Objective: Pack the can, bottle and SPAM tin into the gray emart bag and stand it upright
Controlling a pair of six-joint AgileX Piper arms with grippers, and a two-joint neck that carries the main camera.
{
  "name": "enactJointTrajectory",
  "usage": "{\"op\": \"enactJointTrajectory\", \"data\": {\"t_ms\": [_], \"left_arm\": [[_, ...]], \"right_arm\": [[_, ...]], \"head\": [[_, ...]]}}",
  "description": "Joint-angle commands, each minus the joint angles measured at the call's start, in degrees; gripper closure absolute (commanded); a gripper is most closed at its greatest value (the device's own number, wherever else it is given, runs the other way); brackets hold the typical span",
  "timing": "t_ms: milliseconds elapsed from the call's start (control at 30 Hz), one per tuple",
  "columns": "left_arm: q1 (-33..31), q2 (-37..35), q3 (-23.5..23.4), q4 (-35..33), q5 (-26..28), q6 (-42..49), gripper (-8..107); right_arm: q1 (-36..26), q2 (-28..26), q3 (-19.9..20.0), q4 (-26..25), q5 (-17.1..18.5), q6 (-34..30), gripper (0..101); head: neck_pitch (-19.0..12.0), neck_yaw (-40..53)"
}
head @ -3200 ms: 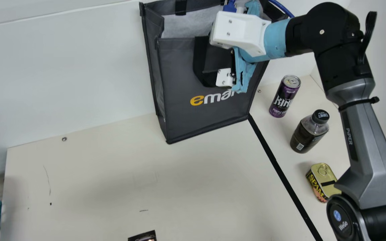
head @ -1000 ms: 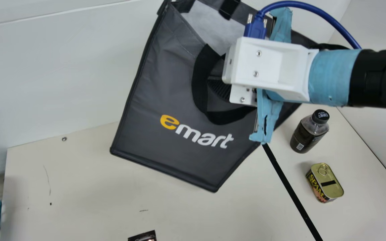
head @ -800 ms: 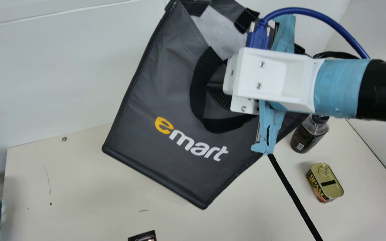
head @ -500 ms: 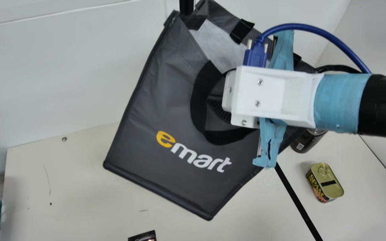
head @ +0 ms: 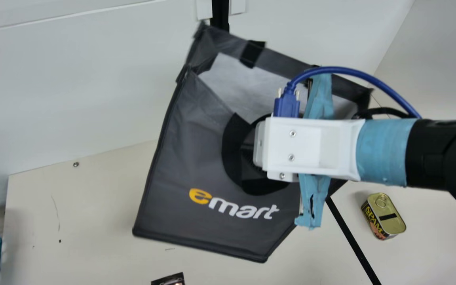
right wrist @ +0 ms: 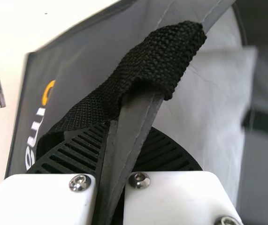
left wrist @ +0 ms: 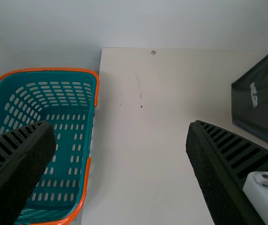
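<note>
Gray fabric at the rim of the tilted emart bag is pinched tight by the right gripper; the left gripper gapes wide. The SPAM tin sits on the table.

Even, fairly bright light covers the bench, with soft shadows beside the tin and basket. In the right wrist view, the bench washes out white, screws glint, and the bag's far side blurs.

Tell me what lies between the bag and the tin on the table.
A black strip lies on the cream table between the bag and the tin, as the main view shows.
</note>
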Motion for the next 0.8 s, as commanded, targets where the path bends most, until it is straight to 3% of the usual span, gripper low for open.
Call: {"op": "enactJointTrajectory", "data": {"t_ms": [0, 567, 767], "left_arm": [[0.0, 0.0, 0.0, 0.0, 0.0, 0.0, 9], [0.0, 0.0, 0.0, 0.0, 0.0, 0.0, 9], [0.0, 0.0, 0.0, 0.0, 0.0, 0.0, 9]], "right_arm": [[0.54, -0.24, 0.9, -0.2, 0.17, 0.39, 101], [5.58, -2.86, 6.71, -1.72, 0.17, 5.34, 101], [8.41, -4.37, 8.34, -2.75, 0.17, 8.59, 81]], "head": [[-1.3, -0.05], [-1.3, -0.05], [-1.3, -0.05]]}}
